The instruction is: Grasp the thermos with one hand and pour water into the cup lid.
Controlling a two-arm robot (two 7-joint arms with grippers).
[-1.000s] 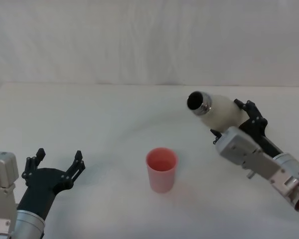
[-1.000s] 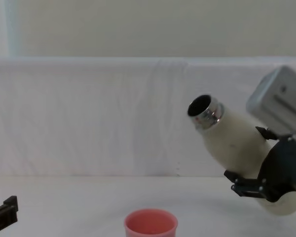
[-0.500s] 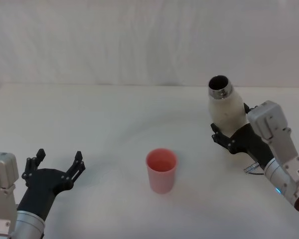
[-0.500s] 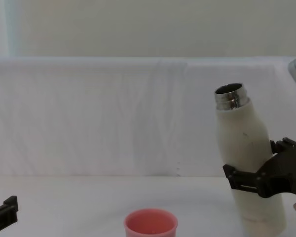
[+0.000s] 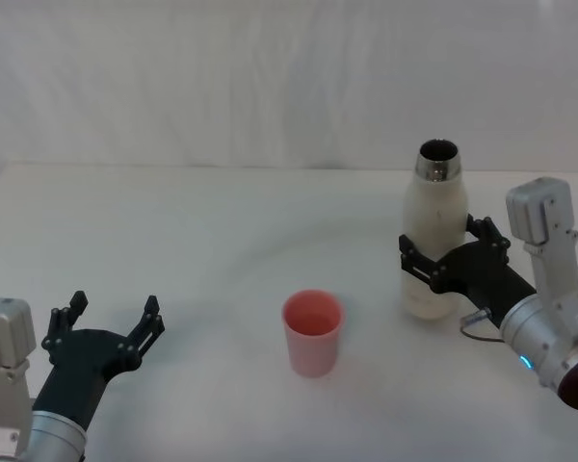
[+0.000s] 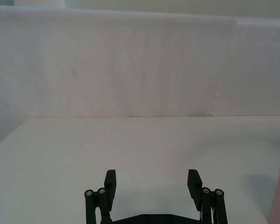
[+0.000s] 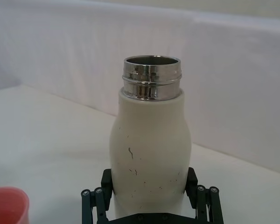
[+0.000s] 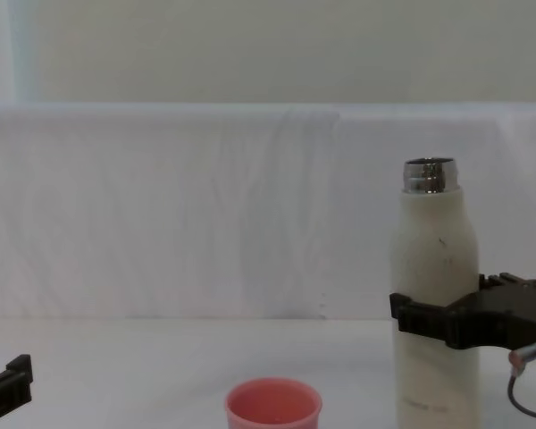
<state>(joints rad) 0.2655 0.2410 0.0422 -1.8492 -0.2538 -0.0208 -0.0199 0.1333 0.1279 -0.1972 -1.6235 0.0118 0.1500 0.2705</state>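
Tipped toward the cup a second ago, the bottle (image 5: pixel 433 236) is now back upright and held above the white surface (image 5: pixel 222 231), its open steel neck pointing straight up. The right claw (image 5: pixel 443 262) remains clamped around the bottle's lower body, one finger (image 8: pixel 422 315) showing on the near side in the chest view, so the bottle stays steadied rather than left to stand alone. The pink cup (image 5: pixel 312 330) sits just to the left of the bottle, apart from it, within easy reach of the spout for a tilt. Whether the cup holds water cannot be told from these views. With the bottle returned to vertical but not yet set down, the pour appears finished or nearly so; the likely remaining step is for the claw to set it down and let go. The left claw (image 5: pixel 109 327) rests at the surface's near left, fingers spread wide and holding nothing, well clear of both things.
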